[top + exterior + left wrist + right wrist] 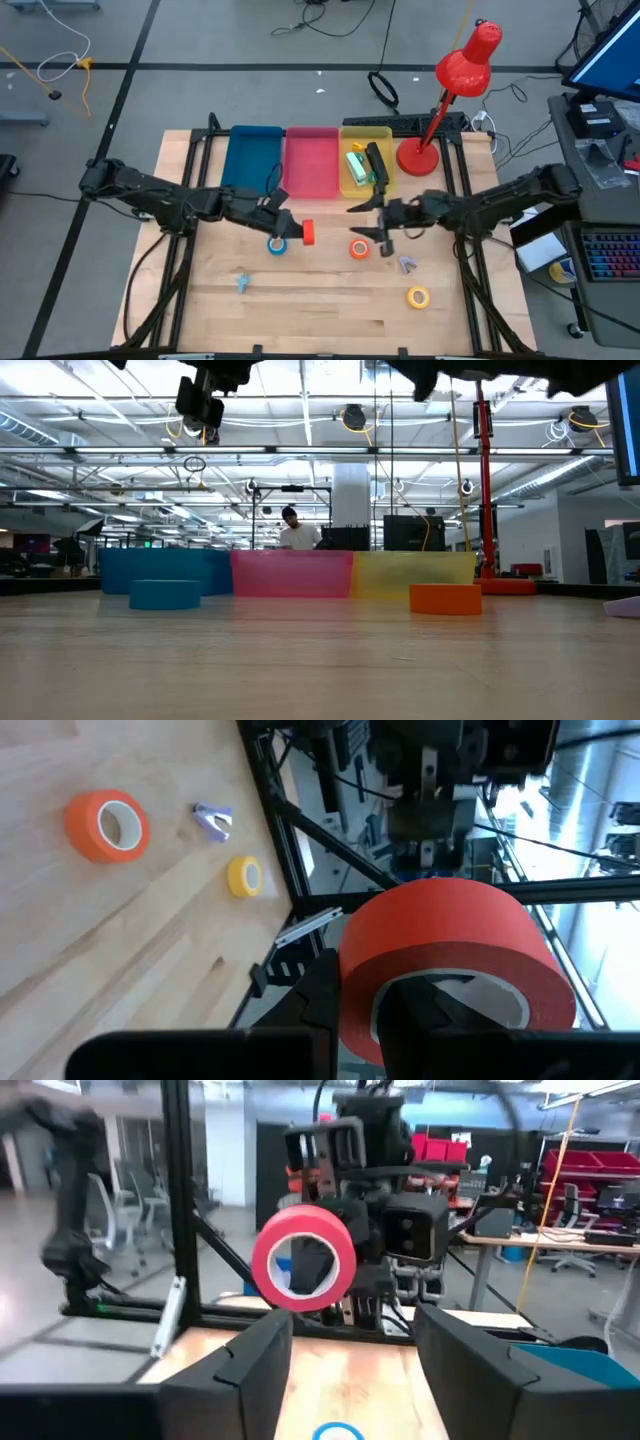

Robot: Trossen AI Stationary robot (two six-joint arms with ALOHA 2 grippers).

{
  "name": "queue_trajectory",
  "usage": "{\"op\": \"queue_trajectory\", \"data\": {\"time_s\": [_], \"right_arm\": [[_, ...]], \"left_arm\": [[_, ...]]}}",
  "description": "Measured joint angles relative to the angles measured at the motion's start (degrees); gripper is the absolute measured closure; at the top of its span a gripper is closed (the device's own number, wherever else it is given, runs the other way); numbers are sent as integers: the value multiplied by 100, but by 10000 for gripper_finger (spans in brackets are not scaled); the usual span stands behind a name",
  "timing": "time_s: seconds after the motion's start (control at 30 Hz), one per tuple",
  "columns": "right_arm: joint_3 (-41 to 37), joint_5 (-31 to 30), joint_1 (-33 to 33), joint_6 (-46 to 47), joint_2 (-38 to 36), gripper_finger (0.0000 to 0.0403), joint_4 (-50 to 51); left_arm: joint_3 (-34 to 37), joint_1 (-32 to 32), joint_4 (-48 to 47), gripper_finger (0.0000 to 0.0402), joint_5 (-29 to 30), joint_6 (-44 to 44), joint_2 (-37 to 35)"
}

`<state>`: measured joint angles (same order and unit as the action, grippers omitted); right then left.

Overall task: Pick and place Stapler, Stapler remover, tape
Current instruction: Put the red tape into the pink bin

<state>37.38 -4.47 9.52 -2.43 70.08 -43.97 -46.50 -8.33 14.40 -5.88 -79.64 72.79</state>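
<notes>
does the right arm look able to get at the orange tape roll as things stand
Probably yes: the right gripper is open and empty high above the orange tape roll, with nothing between them. The left gripper holds the red tape roll.

Red tape roll (308, 232): held on edge in the left tool (292, 228), raised off the desk (320, 300), pale core facing sideways.

Blue tape roll (277, 245): flat on the desk, just below the left tool.

Orange tape roll (359, 249): flat on the desk near the middle, well below the right tool (385, 222).

Yellow tape roll (418, 297): flat, toward the desk's front right.

Staple remover (407, 264): small pale purple piece, between the orange and yellow rolls.

Stapler (376, 164): pale green, lying in the yellow bin (366, 132).
</notes>
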Motion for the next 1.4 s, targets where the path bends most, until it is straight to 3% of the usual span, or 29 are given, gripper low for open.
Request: {"op": "queue_trajectory", "data": {"time_s": [0.23, 0.63, 1.4], "right_arm": [[834, -23, -76, -303, 907, 173, 87], [1840, 20, -164, -444, 1559, 175, 744], [2198, 174, -214, -467, 1733, 201, 744]], "left_arm": [[0, 25, 49, 364, -30, 2, 0], [-4, 56, 160, 364, -207, 67, 0], [-7, 173, 257, 364, -337, 24, 16]]}}
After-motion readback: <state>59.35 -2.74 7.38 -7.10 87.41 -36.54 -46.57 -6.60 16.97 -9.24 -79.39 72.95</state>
